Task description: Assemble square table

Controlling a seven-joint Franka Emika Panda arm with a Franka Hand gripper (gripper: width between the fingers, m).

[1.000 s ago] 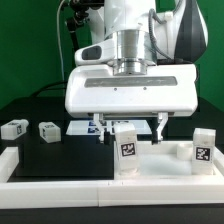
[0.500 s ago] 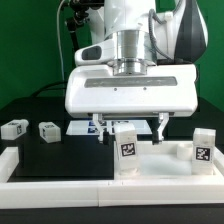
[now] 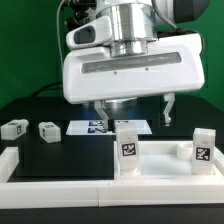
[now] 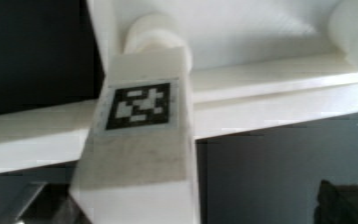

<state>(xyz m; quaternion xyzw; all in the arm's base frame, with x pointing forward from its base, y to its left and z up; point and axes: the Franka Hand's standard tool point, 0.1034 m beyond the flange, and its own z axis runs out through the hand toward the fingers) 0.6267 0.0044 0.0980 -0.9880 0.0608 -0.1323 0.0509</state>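
Observation:
The white square tabletop (image 3: 160, 160) lies at the exterior view's right front. Two stubby white legs stand upright on it, one with a tag near the middle (image 3: 127, 150) and one at the right (image 3: 203, 148). Two loose tagged legs (image 3: 13, 128) (image 3: 47, 131) lie on the black table at the left. My gripper (image 3: 133, 113) hangs open and empty above the middle leg, fingers spread wide. In the wrist view that tagged leg (image 4: 140, 110) fills the centre over the tabletop rim (image 4: 274, 90), with my gripper (image 4: 194, 205) open around it without touching.
The marker board (image 3: 105, 127) lies behind the tabletop under the gripper. Long white border rails run along the front (image 3: 100, 190) and the left (image 3: 8, 158) of the table.
The gripper has risen from around the middle upright leg, fingers still spread. The leg stays standing on the tabletop.

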